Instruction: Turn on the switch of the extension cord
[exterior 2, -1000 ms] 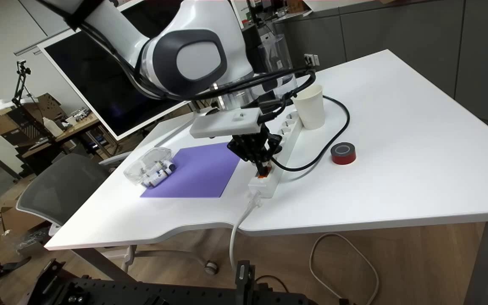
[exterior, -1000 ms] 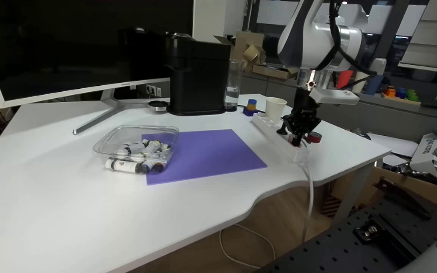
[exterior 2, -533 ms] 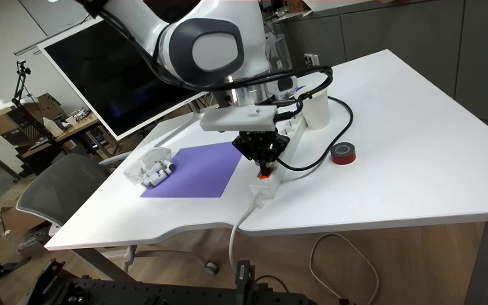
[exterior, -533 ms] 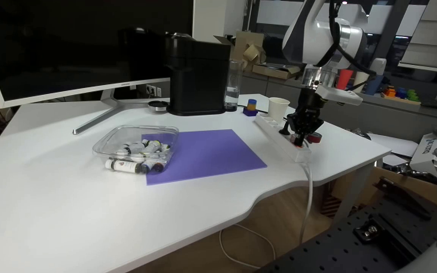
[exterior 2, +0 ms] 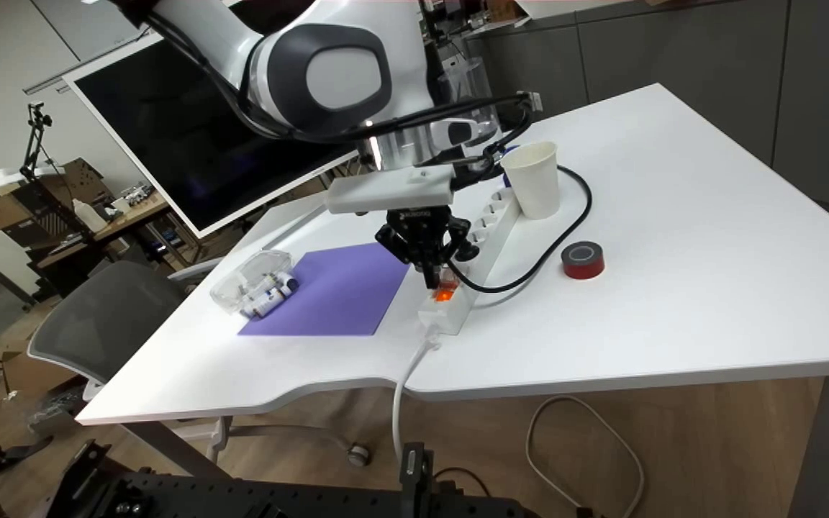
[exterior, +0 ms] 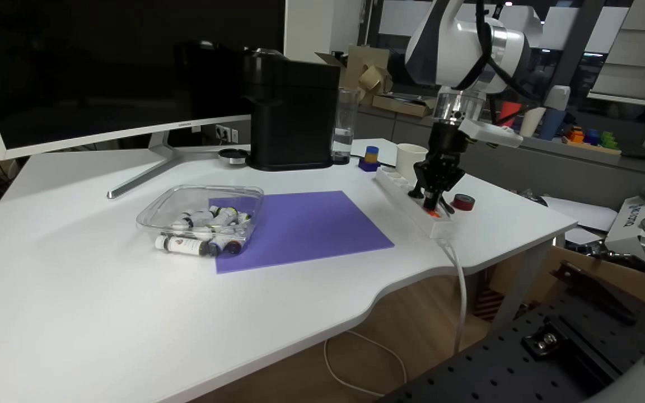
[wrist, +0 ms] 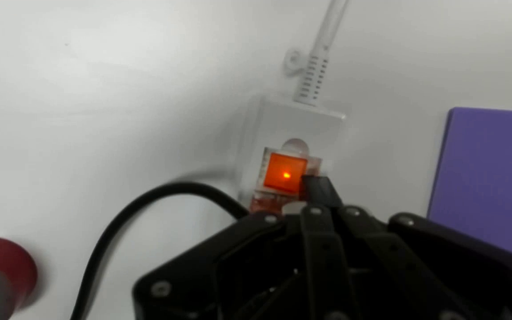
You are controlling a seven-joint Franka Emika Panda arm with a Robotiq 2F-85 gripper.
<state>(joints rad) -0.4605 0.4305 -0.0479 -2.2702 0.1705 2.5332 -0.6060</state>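
The extension cord (exterior: 439, 228) is a long white strip lying on the table, also in the other exterior frame (exterior 2: 445, 316) and the wrist view (wrist: 300, 116). Its thick white cable (wrist: 330, 26) leaves the near end. Its switch (wrist: 285, 173) glows orange with a bright spot, also visible in an exterior view (exterior 2: 444, 296). My gripper (wrist: 320, 189) is shut and empty, pointing down at the switch's edge. In the wrist view its tip covers one lower corner of the switch. I cannot tell whether it touches. A dark plug (exterior 2: 466, 252) sits in the strip behind the gripper.
A black cable (exterior 2: 558, 244) loops beside the strip. A red tape roll (exterior 2: 583, 260) and a white paper cup (exterior 2: 532, 180) stand near it. A purple sheet (exterior: 311, 229) and a clear tray of small bottles (exterior: 199, 201) lie on its other side. A black machine (exterior: 294, 112) stands behind.
The gripper and strip first shifted slightly, then the gripper moved back across the strip and slightly away from its cable end. The switch's orange glow is now more exposed and brighter.
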